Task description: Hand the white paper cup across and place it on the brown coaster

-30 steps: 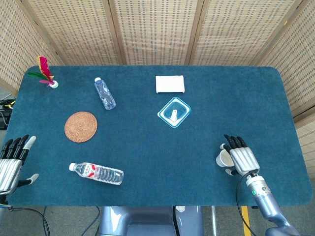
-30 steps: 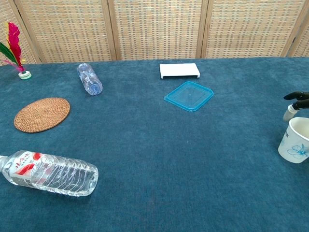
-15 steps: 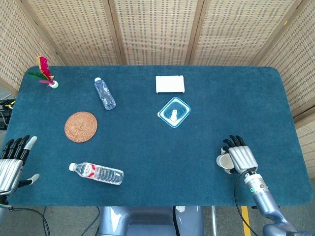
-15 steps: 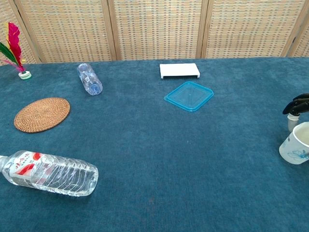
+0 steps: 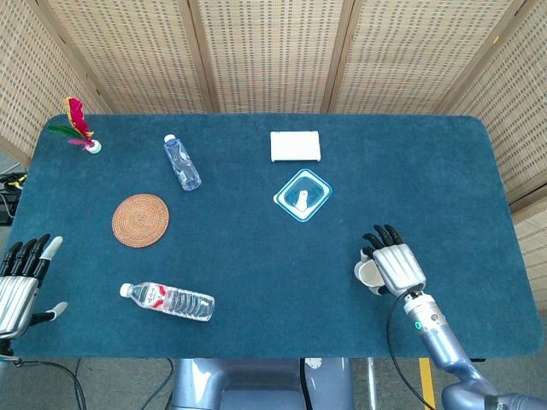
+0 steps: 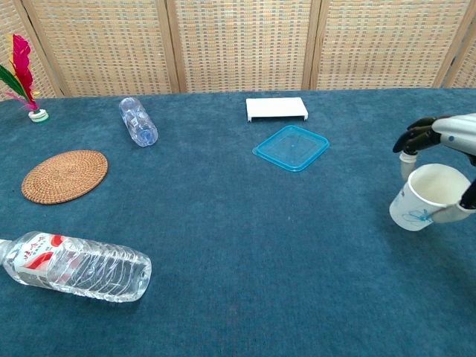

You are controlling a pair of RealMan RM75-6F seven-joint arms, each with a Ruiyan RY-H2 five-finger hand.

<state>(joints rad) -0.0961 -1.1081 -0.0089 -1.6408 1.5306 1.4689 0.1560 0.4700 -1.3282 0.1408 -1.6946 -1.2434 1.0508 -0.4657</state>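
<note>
My right hand [image 5: 391, 267] [image 6: 446, 160] holds the white paper cup [image 5: 368, 273] [image 6: 422, 198] with a blue print, tilted and lifted a little above the cloth at the right side of the table. The round brown woven coaster [image 5: 140, 220] [image 6: 65, 175] lies far off on the left half with nothing on it. At the table's left front corner my left hand [image 5: 21, 282] is open, fingers apart, holding nothing; the chest view does not show it.
A clear bottle with a red label [image 5: 167, 301] [image 6: 73, 267] lies in front of the coaster, and another clear bottle [image 5: 182, 162] [image 6: 138, 120] lies behind it. A blue lid [image 5: 302, 195] [image 6: 291, 147], a white box [image 5: 295, 146] [image 6: 277, 108] and a feather shuttlecock [image 5: 79, 125] [image 6: 21, 73] sit further back.
My right hand closed around the cup, lifted it and carried it leftward, toward the table's middle. The left hand has stayed where it was.
</note>
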